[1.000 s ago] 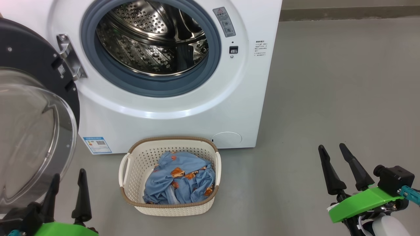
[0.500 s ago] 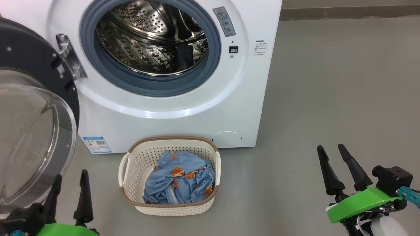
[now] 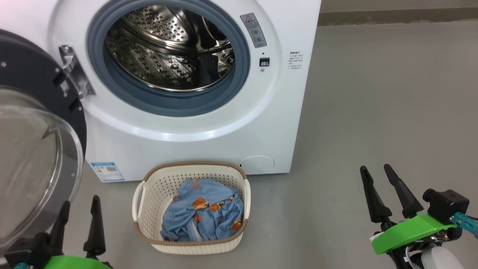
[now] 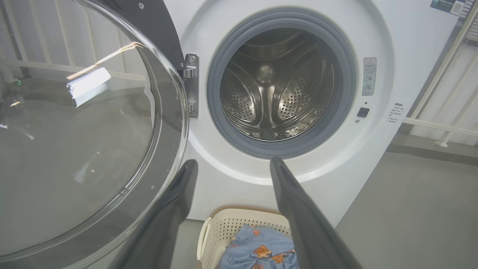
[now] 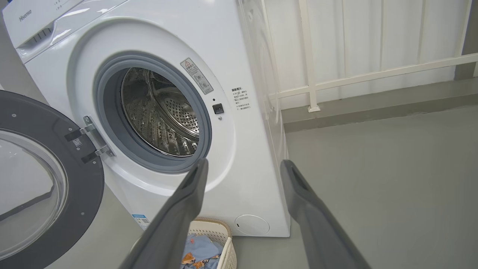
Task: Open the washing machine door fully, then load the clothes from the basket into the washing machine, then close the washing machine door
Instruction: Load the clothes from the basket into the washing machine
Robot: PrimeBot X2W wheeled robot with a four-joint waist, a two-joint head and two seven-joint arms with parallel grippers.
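Grey floor (image 3: 373,112) is shifting with the head camera, both grippers moving up: washing machine door (image 3: 33,149) hanging open, clothes (image 3: 203,218) sitting in the basket (image 3: 194,164), left gripper (image 3: 81,201) and right gripper (image 3: 374,168) spread wide, empty, so loading is coming next.

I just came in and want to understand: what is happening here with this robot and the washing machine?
The washing machine door stands swung open at the left, and the drum looks empty. The clothes lie in the basket on the floor before the washing machine. The left gripper and the right gripper are both open, holding nothing, so loading has not begun.
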